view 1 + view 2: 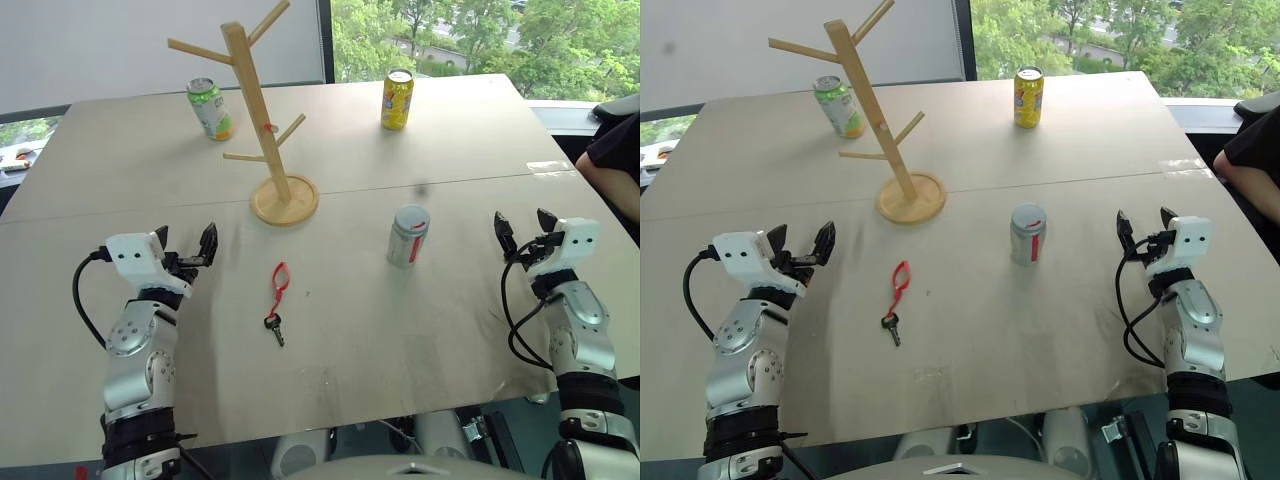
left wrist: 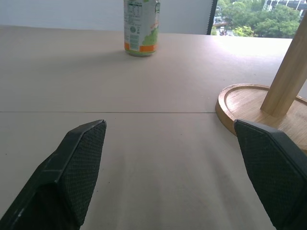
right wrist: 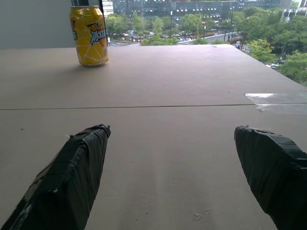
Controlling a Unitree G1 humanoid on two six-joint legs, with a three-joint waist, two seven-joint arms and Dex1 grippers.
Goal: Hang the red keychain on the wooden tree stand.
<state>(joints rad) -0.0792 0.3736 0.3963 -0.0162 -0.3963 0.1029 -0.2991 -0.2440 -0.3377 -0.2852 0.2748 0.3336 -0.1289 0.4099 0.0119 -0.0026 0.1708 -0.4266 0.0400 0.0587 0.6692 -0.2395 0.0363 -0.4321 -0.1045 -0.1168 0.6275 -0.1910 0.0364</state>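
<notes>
So from my seat both claws are just hanging over the near edge of the table (image 1: 470, 150), nothing in them. The left gripper (image 1: 186, 252) has its fingers spread wide apart, and the right gripper (image 1: 519, 224) is the same, wide apart and empty. The red keychain (image 1: 277, 293) is lying flat on the table between the two arms, closer to the left one, with its little dark key at the end nearest me. The wooden tree stand (image 1: 262, 120) stands upright further back, just past the keychain. There's a silver can (image 1: 408, 235) right of the keychain, plus a green can (image 1: 211, 108) and a yellow can (image 1: 397, 99) at the back. Somebody's arm (image 1: 612, 160) pokes in at the right edge.
</notes>
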